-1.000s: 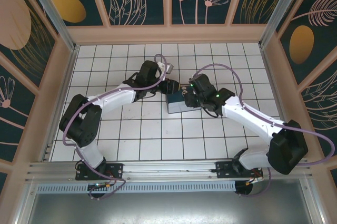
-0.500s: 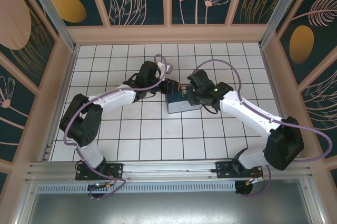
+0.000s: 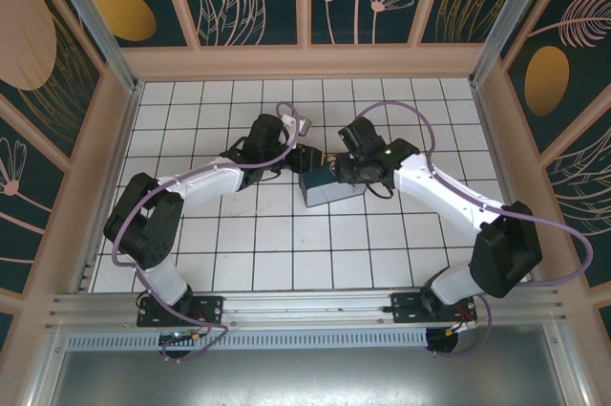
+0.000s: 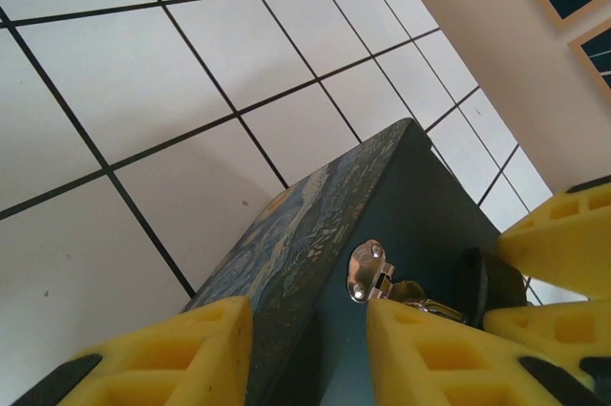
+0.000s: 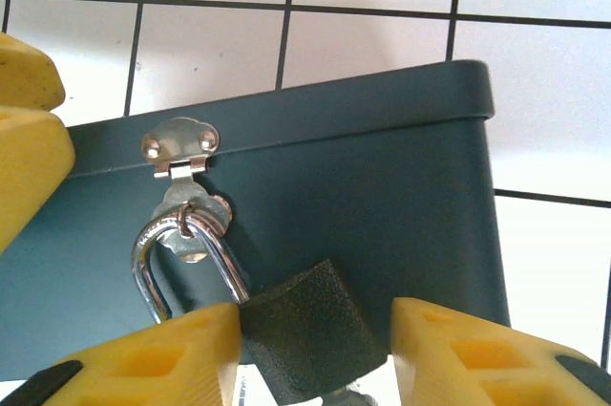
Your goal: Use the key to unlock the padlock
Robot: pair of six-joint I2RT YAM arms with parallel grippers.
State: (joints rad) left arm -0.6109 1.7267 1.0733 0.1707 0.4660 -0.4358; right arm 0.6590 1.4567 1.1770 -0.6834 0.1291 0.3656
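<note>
The black padlock [image 5: 304, 334] hangs by its metal shackle [image 5: 150, 267] from the hasp [image 5: 181, 145] of the blue painted tin [image 3: 329, 188]. My right gripper [image 5: 310, 315] is open around the padlock body: the left pad touches it and a thin gap shows at the right pad. A scrap of dull metal [image 5: 358, 396] shows under the body; I cannot tell whether it is the key. My left gripper [image 4: 307, 310] straddles the tin's [image 4: 315, 205] top edge beside the hasp [image 4: 368, 270]. Whether it clamps the tin is unclear.
The tin lies mid-floor on white tiles [image 3: 248, 244], with both arms meeting over it. Wooden walls [image 3: 305, 62] ring the floor, and the right arm's purple cable [image 3: 401, 110] loops above the tin. Open tiles lie in front of the tin.
The right arm's forearm and elbow have swung toward the back while its gripper stayed at the tin. The left arm has shifted slightly, and the tin has barely moved.
</note>
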